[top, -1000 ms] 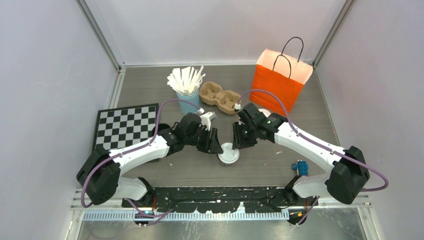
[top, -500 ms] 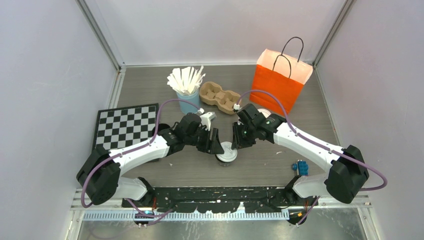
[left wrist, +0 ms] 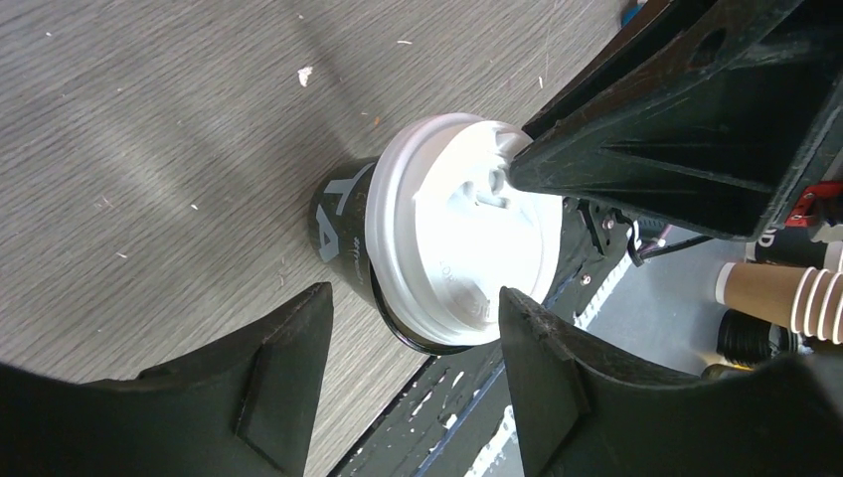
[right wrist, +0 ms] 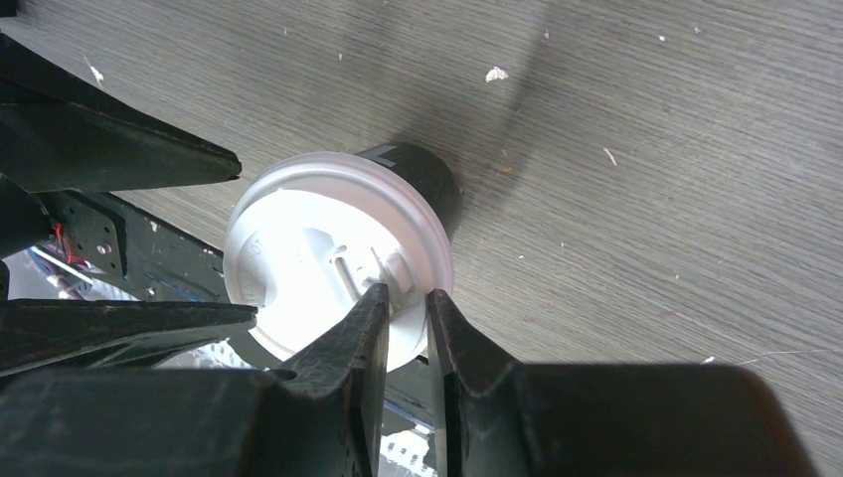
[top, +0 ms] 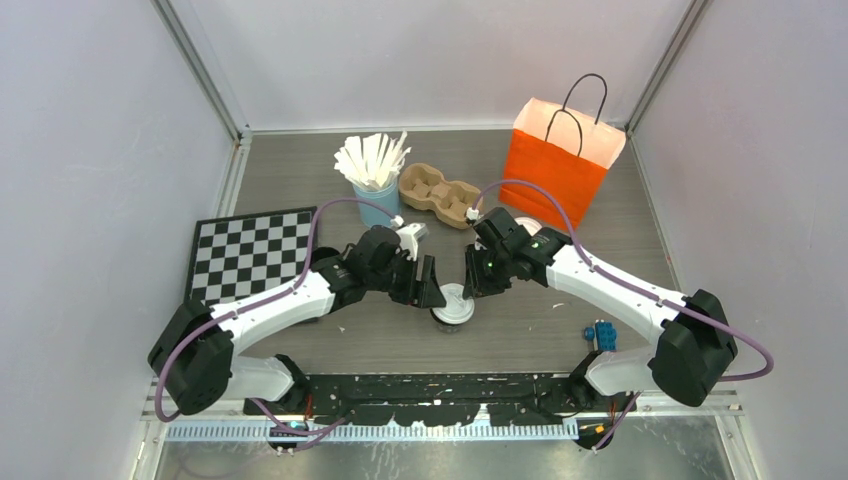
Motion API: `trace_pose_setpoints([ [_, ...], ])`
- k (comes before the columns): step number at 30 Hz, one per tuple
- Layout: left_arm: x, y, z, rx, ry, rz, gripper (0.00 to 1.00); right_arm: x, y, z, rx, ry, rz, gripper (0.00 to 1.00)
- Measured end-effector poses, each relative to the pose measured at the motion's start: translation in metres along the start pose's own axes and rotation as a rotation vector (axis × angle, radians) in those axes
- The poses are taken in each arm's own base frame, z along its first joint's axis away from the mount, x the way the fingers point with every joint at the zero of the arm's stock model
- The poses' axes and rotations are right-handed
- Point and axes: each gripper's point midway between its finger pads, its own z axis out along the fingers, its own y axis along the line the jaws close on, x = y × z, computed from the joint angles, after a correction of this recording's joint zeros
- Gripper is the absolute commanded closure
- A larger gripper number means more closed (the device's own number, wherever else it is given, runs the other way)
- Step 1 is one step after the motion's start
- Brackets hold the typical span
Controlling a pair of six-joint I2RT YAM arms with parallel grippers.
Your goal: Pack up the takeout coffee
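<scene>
A dark takeout coffee cup with a white lid (top: pixel 452 303) is near the table's front middle, between both grippers. My right gripper (top: pixel 471 290) (right wrist: pixel 403 298) is nearly shut at the raised rim of that lid (right wrist: pixel 328 258). My left gripper (top: pixel 428 292) (left wrist: pixel 416 298) is open, its fingertips (left wrist: pixel 316 303) on either side of the lid's near edge (left wrist: pixel 452 248) without touching it. The right gripper's fingers (left wrist: pixel 676 129) reach onto the lid from the far side. A second white lid (top: pixel 527 226) peeks out behind the right arm, its cup hidden. The orange bag (top: pixel 558 165) stands upright at the back right.
A brown cardboard cup carrier (top: pixel 440 195) and a light-blue cup of white sticks (top: pixel 375 190) sit at the back middle. A checkerboard (top: pixel 250 252) lies at the left. A small blue object (top: pixel 600 335) rests near the right arm's base.
My left gripper has opened wider and let go of the cup. The right gripper has narrowed at the lid's rim. The cup has shifted slightly away from the front edge.
</scene>
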Motion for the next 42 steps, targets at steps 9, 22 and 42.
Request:
trace_pose_setpoints([
  [9, -0.001, -0.004, 0.000, 0.007, -0.003, -0.061, 0.35, -0.003, 0.002, -0.002, -0.010, -0.015, -0.012, 0.76],
  [22, 0.002, -0.007, -0.009, 0.014, -0.026, -0.102, 0.36, -0.005, 0.011, -0.013, -0.023, -0.074, -0.085, 0.75],
  [42, 0.014, 0.011, -0.008, -0.046, -0.026, -0.116, 0.41, -0.002, 0.007, -0.011, 0.035, -0.088, -0.125, 0.76],
])
